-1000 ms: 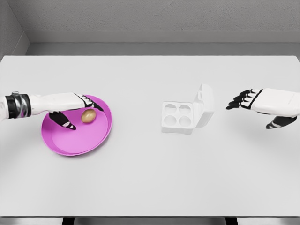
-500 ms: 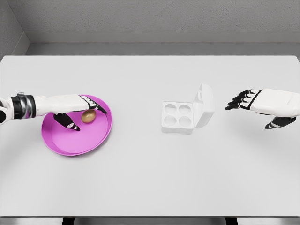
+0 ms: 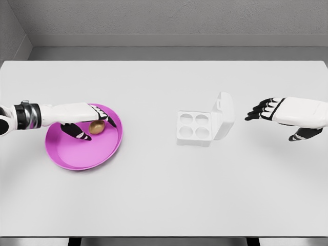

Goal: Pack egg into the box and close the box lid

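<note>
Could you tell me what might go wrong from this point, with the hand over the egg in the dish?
The left hand covers the egg in the pink dish without clearly gripping it; a loose pinch could let the round egg roll away across the dish. The box has small cups, so a poorly aimed release might miss one. The upright lid could be knocked as the egg arrives.

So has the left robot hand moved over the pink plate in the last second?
Yes. The left robot hand has crept rightward and lowered onto the egg, its fingers now covering more of it, while the pink plate stayed put.
</note>
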{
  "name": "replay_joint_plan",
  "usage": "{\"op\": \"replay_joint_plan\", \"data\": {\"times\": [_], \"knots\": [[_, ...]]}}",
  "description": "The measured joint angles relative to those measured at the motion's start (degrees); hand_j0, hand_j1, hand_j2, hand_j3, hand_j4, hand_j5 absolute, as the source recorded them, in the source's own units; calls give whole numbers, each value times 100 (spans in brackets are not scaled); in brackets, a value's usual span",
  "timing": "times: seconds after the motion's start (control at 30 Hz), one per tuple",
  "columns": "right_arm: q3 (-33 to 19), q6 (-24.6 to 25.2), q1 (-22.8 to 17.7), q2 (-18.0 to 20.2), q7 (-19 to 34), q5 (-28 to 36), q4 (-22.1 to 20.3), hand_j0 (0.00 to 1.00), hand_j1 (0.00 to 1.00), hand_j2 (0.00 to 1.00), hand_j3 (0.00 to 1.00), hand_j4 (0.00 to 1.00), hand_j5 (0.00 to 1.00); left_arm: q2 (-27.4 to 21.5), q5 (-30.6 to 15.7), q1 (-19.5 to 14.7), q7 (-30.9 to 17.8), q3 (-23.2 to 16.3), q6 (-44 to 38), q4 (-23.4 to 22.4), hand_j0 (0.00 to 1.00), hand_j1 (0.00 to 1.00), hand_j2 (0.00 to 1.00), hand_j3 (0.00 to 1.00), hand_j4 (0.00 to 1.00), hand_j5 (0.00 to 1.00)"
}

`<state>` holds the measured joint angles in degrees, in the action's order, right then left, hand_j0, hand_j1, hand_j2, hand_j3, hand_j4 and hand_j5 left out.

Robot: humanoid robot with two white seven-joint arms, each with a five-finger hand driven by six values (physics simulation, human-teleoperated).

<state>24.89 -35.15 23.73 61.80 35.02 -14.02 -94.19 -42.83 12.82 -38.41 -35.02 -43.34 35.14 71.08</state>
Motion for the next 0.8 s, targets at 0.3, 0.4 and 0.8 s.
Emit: {"op": "replay_joint_plan", "data": {"times": [0.3,0.4,0.8], "knots": [[0,0,0,0,0,0,-13,100,100,100,100,100,100,32,51,0,0,-3,0,-6,73,73,73,73,73,73],[0,0,0,0,0,0,-51,100,100,100,100,100,100,31,69,-9,0,-3,0,-9,72,72,72,72,72,72],[-1,0,0,0,0,0,-88,100,100,100,100,100,100,25,89,-70,0,-3,0,-99,72,72,72,72,72,72]]}}
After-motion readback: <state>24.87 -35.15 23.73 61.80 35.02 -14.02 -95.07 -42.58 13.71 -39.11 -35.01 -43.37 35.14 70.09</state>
